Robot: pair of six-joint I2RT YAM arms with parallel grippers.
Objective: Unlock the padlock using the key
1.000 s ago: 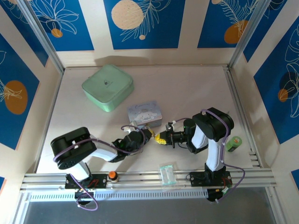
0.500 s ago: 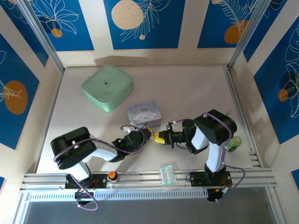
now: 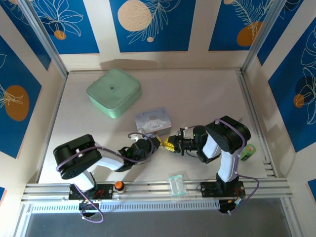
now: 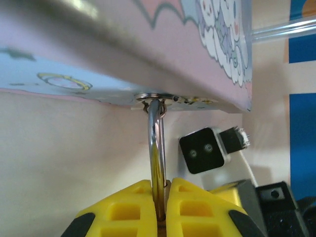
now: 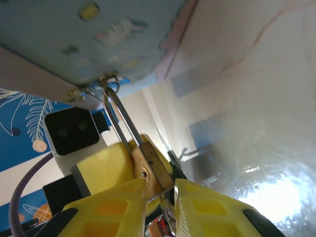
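The pastel-blue cartoon tin (image 3: 153,120) lies mid-table. From its hasp (image 4: 153,98) hangs the padlock (image 5: 150,165), a small brass block; its silver shackle (image 4: 157,143) runs down between my left gripper's yellow fingers. My left gripper (image 4: 160,185) is shut on the padlock's body, which is mostly hidden there. My right gripper (image 5: 159,182) faces it from the right, opening around the thin silvery key (image 5: 167,213), whose tip sits at the padlock's lower end. From above, the left gripper (image 3: 157,143) and right gripper (image 3: 168,144) meet just in front of the tin.
A mint-green case (image 3: 114,92) sits at the back left. A green cylinder (image 3: 248,152) lies beside the right arm. A clear plastic bag (image 3: 177,183) and an orange button (image 3: 118,185) rest on the front rail.
My right gripper has turned slightly and begun to open. The left arm and the tin have stayed put.
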